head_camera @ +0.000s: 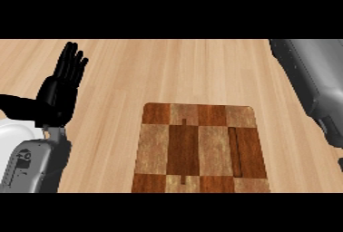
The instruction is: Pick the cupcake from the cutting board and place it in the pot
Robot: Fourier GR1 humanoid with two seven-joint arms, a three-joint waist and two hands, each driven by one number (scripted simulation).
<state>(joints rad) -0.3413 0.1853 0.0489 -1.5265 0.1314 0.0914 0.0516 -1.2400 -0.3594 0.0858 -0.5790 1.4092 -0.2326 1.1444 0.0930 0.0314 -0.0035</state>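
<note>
The wooden checkered cutting board [201, 149] lies on the counter at the lower middle, and its top is bare. No cupcake and no pot show anywhere in the head view. My left hand [59, 97] rests open at the left, fingers straight and pointing up, well apart from the board. Of my right arm only the grey forearm [311, 77] shows, running along the right edge from the top. Its hand is outside the view.
The light wooden counter [167, 68] stretches behind and to both sides of the board. A white rounded shape [17, 133] sits at the left edge, partly behind my left hand; I cannot tell what it is.
</note>
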